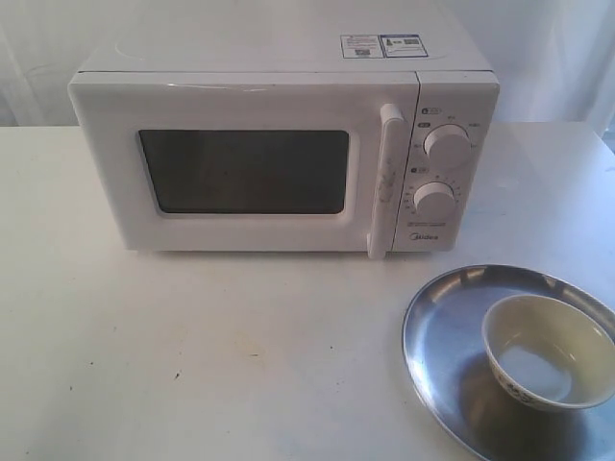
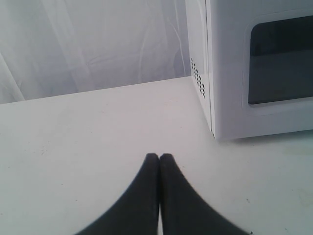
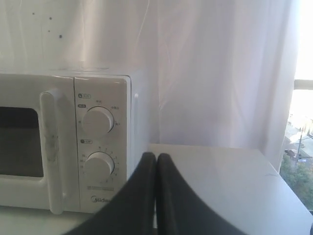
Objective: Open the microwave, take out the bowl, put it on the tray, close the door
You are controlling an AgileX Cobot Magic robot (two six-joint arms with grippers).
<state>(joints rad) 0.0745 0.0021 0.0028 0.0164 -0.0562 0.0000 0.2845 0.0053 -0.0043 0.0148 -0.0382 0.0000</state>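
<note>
The white microwave [image 1: 279, 154] stands at the back of the table with its door [image 1: 240, 168] closed and the vertical bar handle [image 1: 384, 178] upright. At the front right, the cream bowl [image 1: 548, 351] sits upright on the steel tray [image 1: 442, 327]. Neither arm shows in the exterior view. My left gripper [image 2: 159, 156] is shut and empty over bare table, off the microwave's [image 2: 254, 68] left corner. My right gripper [image 3: 156, 156] is shut and empty, facing the microwave's [image 3: 63, 142] knob side and its handle [image 3: 51, 147].
White curtains hang behind the table [image 1: 192, 355]. Two round knobs [image 1: 447, 144] sit right of the door. The table's right edge [image 3: 288, 181] runs close beside a bright window.
</note>
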